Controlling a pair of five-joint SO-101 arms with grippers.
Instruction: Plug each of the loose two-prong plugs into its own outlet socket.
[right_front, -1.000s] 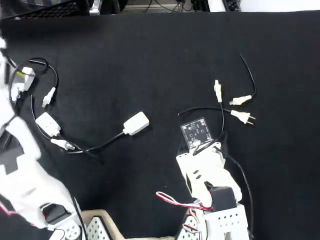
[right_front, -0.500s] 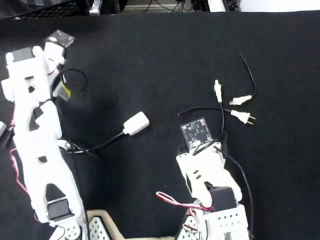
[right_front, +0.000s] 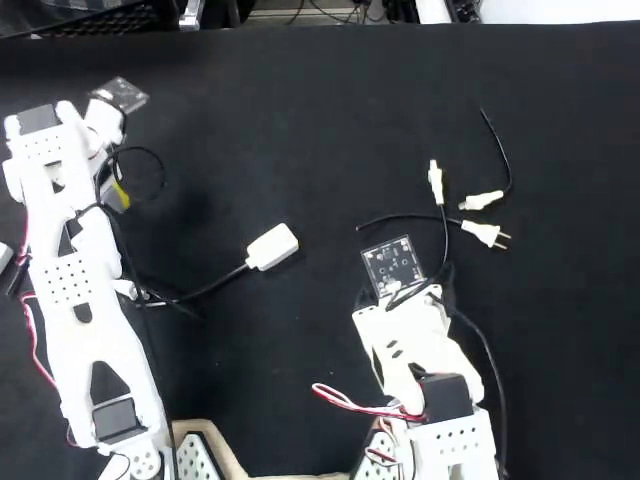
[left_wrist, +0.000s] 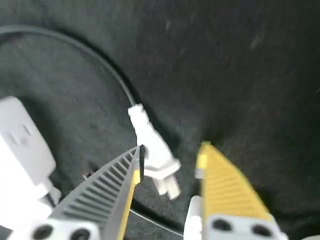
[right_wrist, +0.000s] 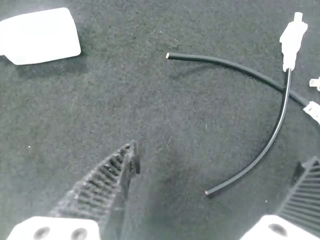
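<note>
A white two-prong plug (left_wrist: 150, 152) on a black cable lies on the black cloth between the fingers of my left gripper (left_wrist: 171, 152), which is partly closed and low over it. Beside it sits a white outlet socket (left_wrist: 20, 150). From above, the left arm (right_front: 70, 280) reaches to the table's far left. A second socket (right_front: 272, 246) (right_wrist: 40, 35) lies mid-table. Three more plugs (right_front: 435, 180), (right_front: 482, 200), (right_front: 485, 236) lie at the right. My right gripper (right_wrist: 218, 160) hangs open above bare cloth, short of one plug (right_wrist: 292, 40).
Black cables loop around the left arm (right_front: 150, 165) and run from the middle socket toward it. Short cable ends (right_wrist: 250, 162) cross near the right plugs. The right arm's base (right_front: 430, 400) stands at the front edge. The far centre of the cloth is bare.
The left arm has swung in from the left edge to stand over the left plug, then dropped well down, close to the table. The right arm and the plugs on the right have not moved.
</note>
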